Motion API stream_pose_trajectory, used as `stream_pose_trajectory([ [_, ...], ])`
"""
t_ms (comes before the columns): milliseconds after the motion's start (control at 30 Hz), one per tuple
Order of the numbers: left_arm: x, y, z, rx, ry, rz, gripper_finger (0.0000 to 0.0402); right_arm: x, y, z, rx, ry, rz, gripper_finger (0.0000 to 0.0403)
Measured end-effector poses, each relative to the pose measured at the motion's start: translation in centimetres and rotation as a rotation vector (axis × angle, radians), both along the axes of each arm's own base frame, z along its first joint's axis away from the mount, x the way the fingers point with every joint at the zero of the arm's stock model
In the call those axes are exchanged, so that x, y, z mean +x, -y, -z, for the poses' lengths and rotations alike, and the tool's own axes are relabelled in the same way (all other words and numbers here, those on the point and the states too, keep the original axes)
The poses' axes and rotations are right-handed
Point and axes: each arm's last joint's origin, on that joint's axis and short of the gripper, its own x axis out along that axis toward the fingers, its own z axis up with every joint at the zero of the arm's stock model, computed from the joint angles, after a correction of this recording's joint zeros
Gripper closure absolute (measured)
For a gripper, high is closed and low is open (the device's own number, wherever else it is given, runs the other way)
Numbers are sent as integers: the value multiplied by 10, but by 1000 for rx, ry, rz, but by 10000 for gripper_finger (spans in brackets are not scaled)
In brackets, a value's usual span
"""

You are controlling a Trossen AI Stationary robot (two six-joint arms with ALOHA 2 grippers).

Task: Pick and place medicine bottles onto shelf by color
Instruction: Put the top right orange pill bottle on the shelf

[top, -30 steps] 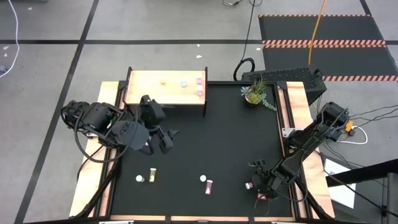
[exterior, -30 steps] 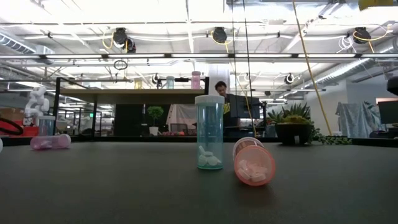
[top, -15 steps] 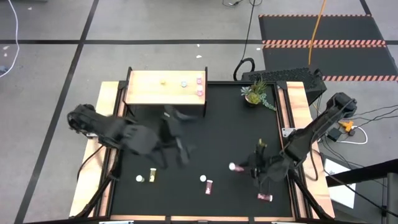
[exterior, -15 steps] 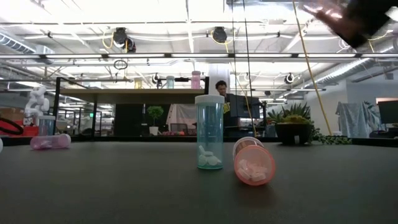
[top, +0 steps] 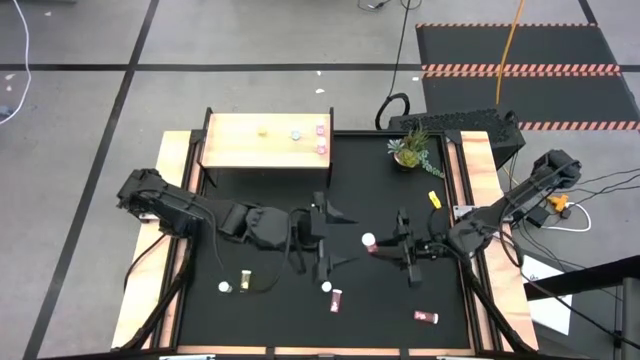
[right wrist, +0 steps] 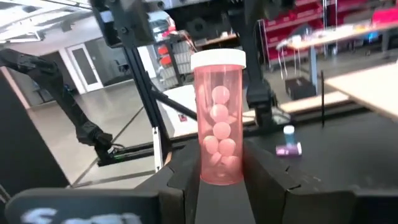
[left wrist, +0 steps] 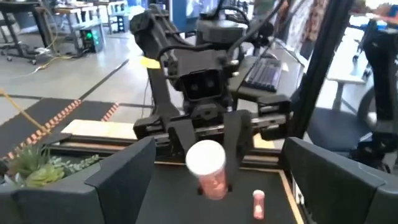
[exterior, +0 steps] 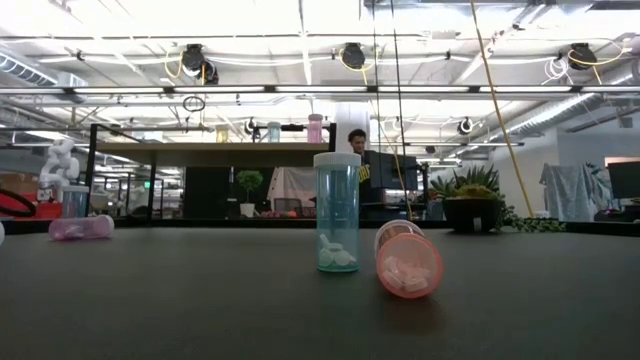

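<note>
Red bottle (right wrist: 219, 118) now clamped between the right hand's (top: 385, 246) fingers, white cap (top: 369, 241) toward mid-worktop, pills visible through the body; a second ago this hand was down at the near right corner, so the pick is done and the carry has begun. Left hand (top: 328, 236) has swung in from the left side and sits mid-worktop facing the right one, fingers spread wide and holding nothing — reads like a handover setting up. Shelf (top: 240, 150) at the far left corner already carries a yellow, a blue and two pink bottles. Still loose on the worktop (top: 380, 190): pair near the left front, pair at centre front (top: 332, 294), one pink (top: 426, 317) at right front. Open black surface between hands and shelf; plant (top: 409, 150) stands far right, clear of that line.
</note>
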Motion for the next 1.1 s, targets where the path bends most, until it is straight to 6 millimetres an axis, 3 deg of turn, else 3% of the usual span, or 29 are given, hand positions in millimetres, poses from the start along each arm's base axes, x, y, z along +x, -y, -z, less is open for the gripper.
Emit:
stream_pose_trajectory([
  [300,14,-20,8,-115,144,47,41,4,7,-5,-113,50,11,305],
  [567,32,-26,31,-141,93,68,41,7,13,-12,-157,124,11,305],
  [667,34,-28,29,-145,117,69,46,8,15,-12,-154,119,7,305],
  [967,36,-36,28,-169,129,54,155,8,19,-14,-148,132,1,305],
  [1100,35,-37,26,-170,136,52,185,6,20,-16,-143,139,4,305],
])
